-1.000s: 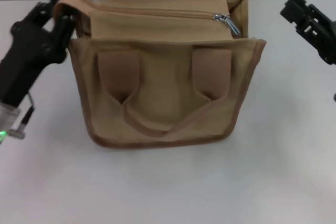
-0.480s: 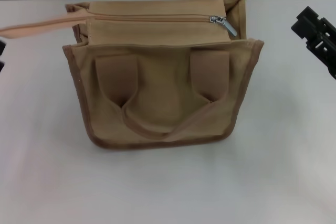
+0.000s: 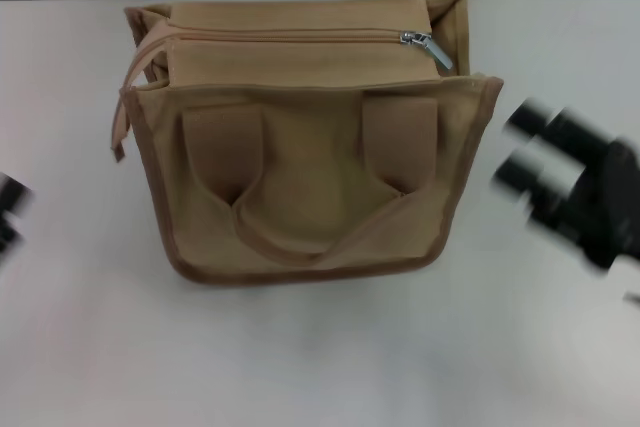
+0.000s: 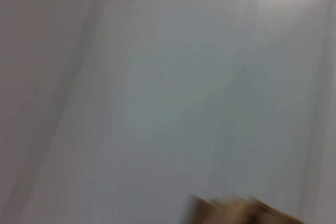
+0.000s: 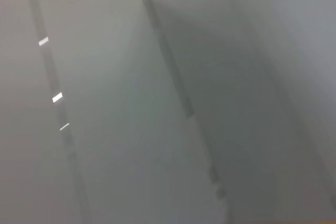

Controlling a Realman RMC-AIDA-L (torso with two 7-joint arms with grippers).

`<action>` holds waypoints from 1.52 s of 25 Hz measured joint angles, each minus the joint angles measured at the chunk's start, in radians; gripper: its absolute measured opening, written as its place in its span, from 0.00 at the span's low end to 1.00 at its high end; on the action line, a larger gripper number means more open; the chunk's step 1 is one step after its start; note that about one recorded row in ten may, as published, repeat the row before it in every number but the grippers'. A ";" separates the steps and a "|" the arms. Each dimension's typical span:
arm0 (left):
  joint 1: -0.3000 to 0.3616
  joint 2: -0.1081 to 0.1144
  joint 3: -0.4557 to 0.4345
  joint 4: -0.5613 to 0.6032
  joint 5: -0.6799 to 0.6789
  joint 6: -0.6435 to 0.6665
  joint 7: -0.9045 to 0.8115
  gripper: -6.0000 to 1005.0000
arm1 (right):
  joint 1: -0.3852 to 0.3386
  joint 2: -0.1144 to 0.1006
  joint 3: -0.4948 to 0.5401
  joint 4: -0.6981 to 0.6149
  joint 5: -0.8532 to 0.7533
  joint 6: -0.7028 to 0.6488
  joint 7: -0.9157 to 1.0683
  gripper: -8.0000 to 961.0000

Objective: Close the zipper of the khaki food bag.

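A khaki food bag point(image 3: 300, 147) stands at the centre of the frame on a white counter point(image 3: 320, 357), its looped handle point(image 3: 300, 237) lying against the near face. Along the top panel the zipper point(image 3: 300, 37) looks drawn shut, the silver slider point(image 3: 425, 44) resting at the upper right end, so the job appears complete. The right gripper point(image 3: 560, 182), blurred at right, touches nothing; the left gripper point(image 3: 8, 212) barely shows at the left edge. The left one is open, the right one part open.

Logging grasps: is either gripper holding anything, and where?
Nothing is held. The left gripper and right gripper are both off the khaki food bag.
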 joint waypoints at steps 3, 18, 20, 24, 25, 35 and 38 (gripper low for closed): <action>-0.038 0.019 0.243 0.026 0.009 0.007 0.004 0.82 | 0.027 0.000 0.000 -0.003 -0.167 -0.025 -0.073 0.65; -0.160 -0.021 0.614 0.101 0.010 -0.042 0.015 0.82 | 0.074 0.002 -0.003 0.027 -0.443 0.030 -0.175 0.65; -0.160 -0.021 0.615 0.100 0.010 -0.042 0.015 0.82 | 0.069 0.004 0.000 0.035 -0.441 0.034 -0.212 0.65; -0.154 -0.021 0.616 0.100 0.009 -0.043 0.015 0.82 | 0.062 0.004 0.006 0.051 -0.437 0.034 -0.263 0.65; -0.151 -0.021 0.616 0.100 0.009 -0.043 0.015 0.82 | 0.058 0.004 0.011 0.053 -0.434 0.035 -0.272 0.65; -0.137 -0.020 0.711 0.106 0.010 -0.041 0.045 0.82 | 0.054 0.005 0.029 0.053 -0.431 0.044 -0.283 0.65; -0.137 -0.020 0.712 0.102 0.010 -0.039 0.066 0.82 | 0.057 0.006 0.029 0.054 -0.431 0.047 -0.283 0.65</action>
